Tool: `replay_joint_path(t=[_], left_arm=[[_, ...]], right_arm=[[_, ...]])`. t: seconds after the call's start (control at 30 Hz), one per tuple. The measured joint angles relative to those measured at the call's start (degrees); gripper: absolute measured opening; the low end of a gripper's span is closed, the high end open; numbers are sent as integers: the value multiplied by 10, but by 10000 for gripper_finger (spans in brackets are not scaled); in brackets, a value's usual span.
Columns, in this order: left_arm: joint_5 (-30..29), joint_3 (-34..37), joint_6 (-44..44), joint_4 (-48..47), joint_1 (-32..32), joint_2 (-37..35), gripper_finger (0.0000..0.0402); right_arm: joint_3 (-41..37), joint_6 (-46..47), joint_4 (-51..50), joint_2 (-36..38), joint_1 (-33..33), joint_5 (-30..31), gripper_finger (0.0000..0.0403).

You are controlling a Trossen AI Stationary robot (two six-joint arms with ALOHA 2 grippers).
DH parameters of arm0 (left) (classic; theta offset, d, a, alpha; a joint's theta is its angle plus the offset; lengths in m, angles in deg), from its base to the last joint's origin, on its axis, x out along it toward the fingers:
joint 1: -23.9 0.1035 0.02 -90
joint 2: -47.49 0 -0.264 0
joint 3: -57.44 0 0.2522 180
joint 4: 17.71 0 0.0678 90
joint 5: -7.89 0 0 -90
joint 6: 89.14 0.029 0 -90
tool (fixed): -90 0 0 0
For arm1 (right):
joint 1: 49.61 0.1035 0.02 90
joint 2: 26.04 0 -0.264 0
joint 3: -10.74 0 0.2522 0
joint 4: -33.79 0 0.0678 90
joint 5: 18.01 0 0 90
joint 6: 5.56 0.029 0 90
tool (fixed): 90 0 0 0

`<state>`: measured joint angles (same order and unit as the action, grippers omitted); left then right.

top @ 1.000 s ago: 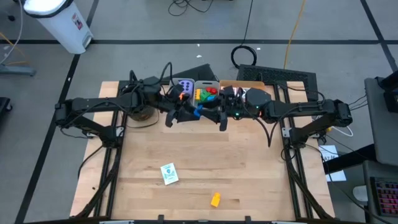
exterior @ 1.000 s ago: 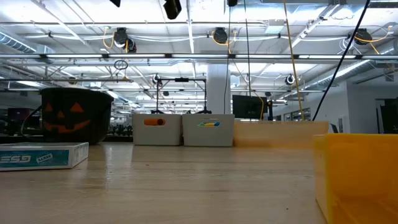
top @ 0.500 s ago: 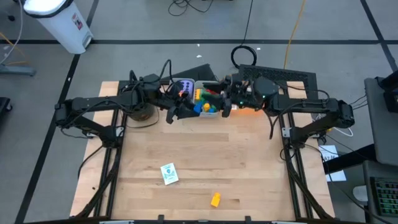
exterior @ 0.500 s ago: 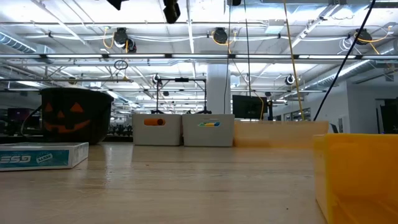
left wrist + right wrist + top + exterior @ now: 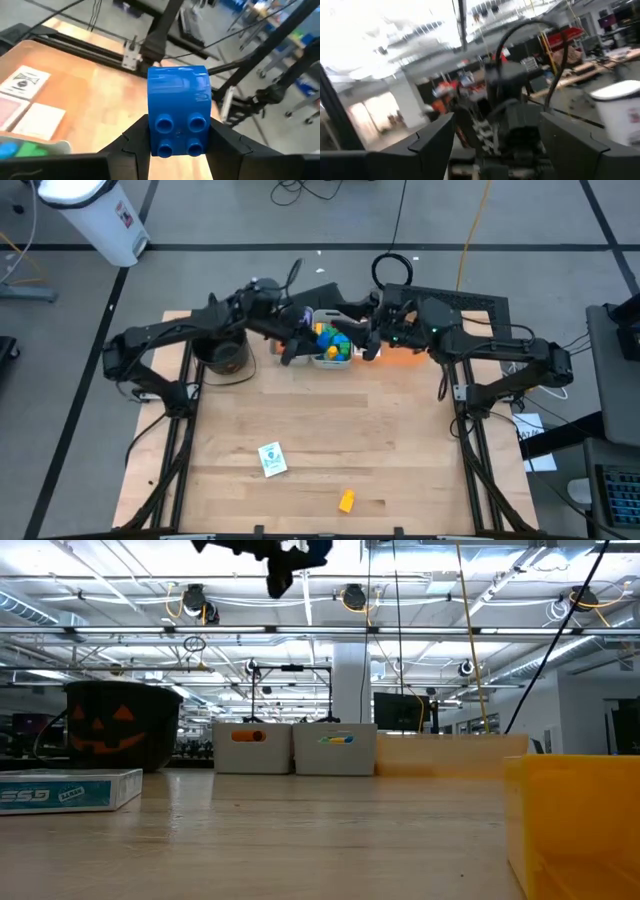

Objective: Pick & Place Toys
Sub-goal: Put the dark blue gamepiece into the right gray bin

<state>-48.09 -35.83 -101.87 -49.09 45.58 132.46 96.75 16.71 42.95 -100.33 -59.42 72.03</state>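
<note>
Grip: left gripper [image 5: 177, 135] is clamping a blue brick [image 5: 178, 117] between its fingers, studs facing the wrist camera.
Left gripper place: it is hovering at the far middle of the table [image 5: 330, 430], just left of the grey bin [image 5: 332, 360], raised off the wood.
Right gripper: right gripper [image 5: 372, 340] is sitting at the bin's right side, its fingers [image 5: 432, 142] standing wide apart with nothing between them.
Bin contents: yellow, green and blue bricks are showing in a heap; I cannot count them.
Other toys: one card [image 5: 271, 459] is lying near left of centre; one orange brick [image 5: 346, 501] is lying nearer still, right of the card, well apart from both arms.
Other things: one pumpkin bucket [image 5: 120, 725] is standing far left; the low view is showing two bins side by side.
Risk one: the brick is gripped on smooth sides, so a quick swing could be letting it slip and fall outside the bin.
Risk two: both grippers are crowding the same bin, so one arm moving inward could be striking the other.
Risk three: releasing high above the heap could be bouncing the brick out.
</note>
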Motion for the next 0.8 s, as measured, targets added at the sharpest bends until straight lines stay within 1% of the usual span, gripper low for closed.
replay_joint_path(t=[0.03, 0.1, 0.3, 0.37, 0.47, 0.57, 0.7, 0.8], left_arm=[[-1, -16, 9, -10, 2, 15, 144], [-11, -46, 22, -30, 7, 46, 144], [-57, -107, 34, -66, 27, 134, 145], [-75, -124, 32, -80, 32, 164, 145], [-98, -151, 32, -111, 41, 207, 145], [-124, -184, 35, -152, 51, 250, 145], [-183, -234, 36, -219, 63, 302, 145], [-210, -275, 41, -261, 72, 333, 145]], right_arm=[[0, -15, -14, 6, -1, 5, 271], [0, -42, -64, 24, -1, 34, 270], [0, -125, -240, 90, -4, 149, 270], [0, -140, -296, 116, -4, 167, 270], [-2, -146, -368, 144, -4, 167, 269], [-27, -137, -396, 168, -4, 181, 269], [-85, -110, -394, 198, -4, 212, 269], [-139, -73, -382, 216, -5, 210, 269]])
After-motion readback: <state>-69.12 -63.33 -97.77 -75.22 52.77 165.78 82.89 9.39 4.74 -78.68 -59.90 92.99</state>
